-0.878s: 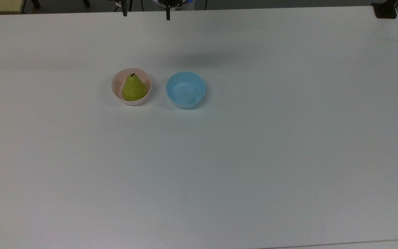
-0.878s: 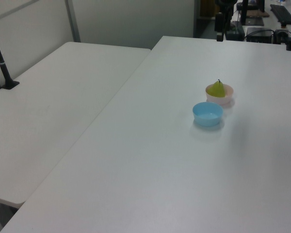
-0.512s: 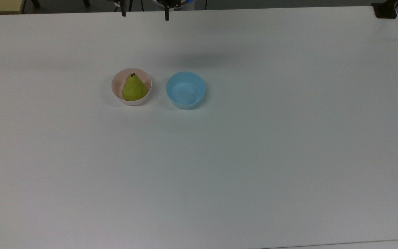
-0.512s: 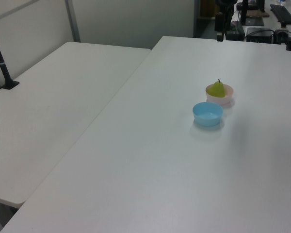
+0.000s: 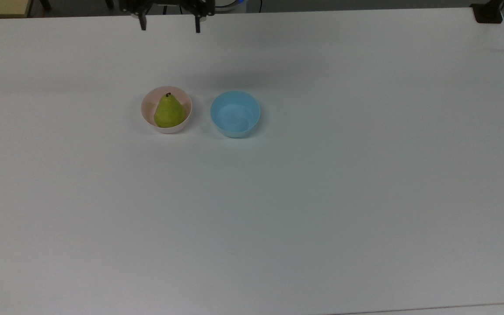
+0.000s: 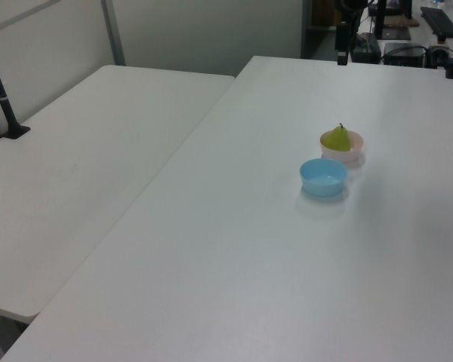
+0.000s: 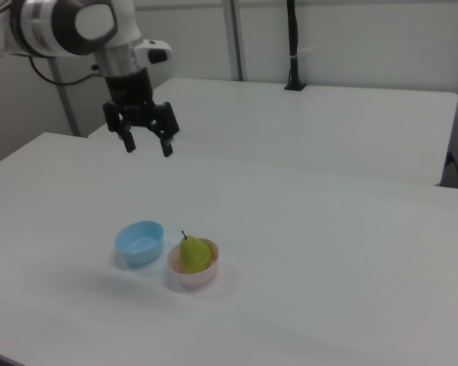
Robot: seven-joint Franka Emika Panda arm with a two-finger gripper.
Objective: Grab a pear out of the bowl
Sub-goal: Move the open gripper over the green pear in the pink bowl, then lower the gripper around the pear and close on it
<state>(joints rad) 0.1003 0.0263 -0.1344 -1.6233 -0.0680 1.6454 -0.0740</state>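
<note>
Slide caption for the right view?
Open pincer above yellow-green pear in pale pink bowl, beside light blue bowl.

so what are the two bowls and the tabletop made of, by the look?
Pink bowl: likely plastic, smooth matte, thin even rim, flat pale colour. Blue bowl: same shape, likely plastic too, slight sheen inside. Tabletop: white, smooth, matte, probably laminate; the core can't be told from here.

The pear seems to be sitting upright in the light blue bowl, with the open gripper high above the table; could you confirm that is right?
Not quite: the pear sits upright in the pale pink bowl, as the right view shows. The light blue bowl beside it holds nothing. The rest stands: the gripper is open and high above the table.
</note>
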